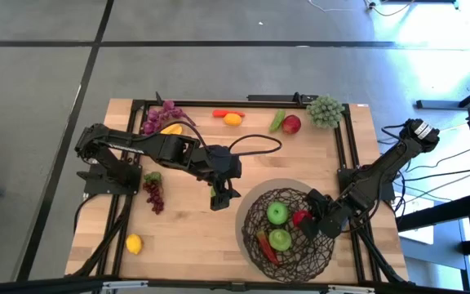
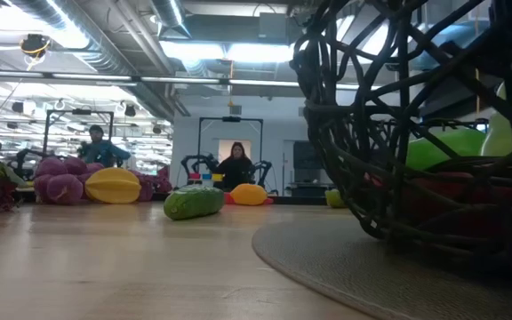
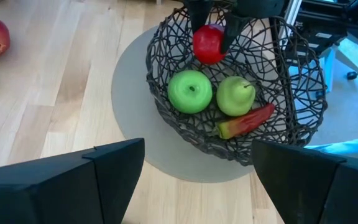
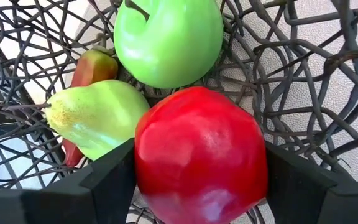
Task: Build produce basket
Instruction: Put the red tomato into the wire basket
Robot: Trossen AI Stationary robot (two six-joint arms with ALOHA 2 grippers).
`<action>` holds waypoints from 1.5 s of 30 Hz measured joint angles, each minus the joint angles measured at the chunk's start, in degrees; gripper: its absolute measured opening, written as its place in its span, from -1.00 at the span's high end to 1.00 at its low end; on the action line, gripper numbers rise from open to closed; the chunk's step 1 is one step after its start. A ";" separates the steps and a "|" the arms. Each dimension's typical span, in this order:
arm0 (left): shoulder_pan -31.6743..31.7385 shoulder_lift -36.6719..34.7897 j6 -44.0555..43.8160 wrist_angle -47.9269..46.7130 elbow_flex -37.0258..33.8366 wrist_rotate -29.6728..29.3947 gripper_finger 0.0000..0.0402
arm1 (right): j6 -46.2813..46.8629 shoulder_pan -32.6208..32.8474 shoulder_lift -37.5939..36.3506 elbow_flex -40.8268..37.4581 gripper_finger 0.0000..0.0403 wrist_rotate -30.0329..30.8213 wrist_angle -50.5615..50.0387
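**Red fruit gripped over the basket**

The right gripper reaches into the basket from about three o'clock of its rim, its jaws pinching a round red fruit on both sides. The fruit hangs inside the bowl above the other produce: a green apple, a pale green pear and a red chili lying against the wicker wall. The basket sits on a round grey mat at roughly five o'clock on the wooden table.

The left gripper hovers near the table's centre, at nine o'clock from the basket, jaws spread and holding nothing.

Loose produce lies elsewhere: purple grapes at eleven o'clock, green grapes at one o'clock, a lemon at seven o'clock.
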 joint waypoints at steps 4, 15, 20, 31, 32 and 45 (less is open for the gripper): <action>0.00 0.00 0.10 0.00 0.00 0.00 -0.41 | 0.78 0.02 0.00 0.00 -0.45 1.54 0.00; 0.00 0.00 2.97 -0.01 0.00 8.14 -0.41 | 0.86 0.00 0.04 0.00 -0.45 0.81 1.38; -0.31 0.02 5.03 0.00 0.00 8.94 -0.41 | 0.86 0.00 0.04 0.00 -0.45 0.74 1.42; -0.33 0.02 5.85 0.22 0.00 8.28 -0.41 | 1.27 -0.02 0.04 0.00 -0.45 0.72 1.53; -0.33 0.02 5.77 0.22 0.00 8.28 -0.41 | 1.30 -0.04 0.04 0.00 -0.45 0.64 1.61; -0.28 0.02 5.77 0.22 0.00 8.24 -0.41 | 1.23 -0.37 0.04 0.00 -0.45 -0.46 1.70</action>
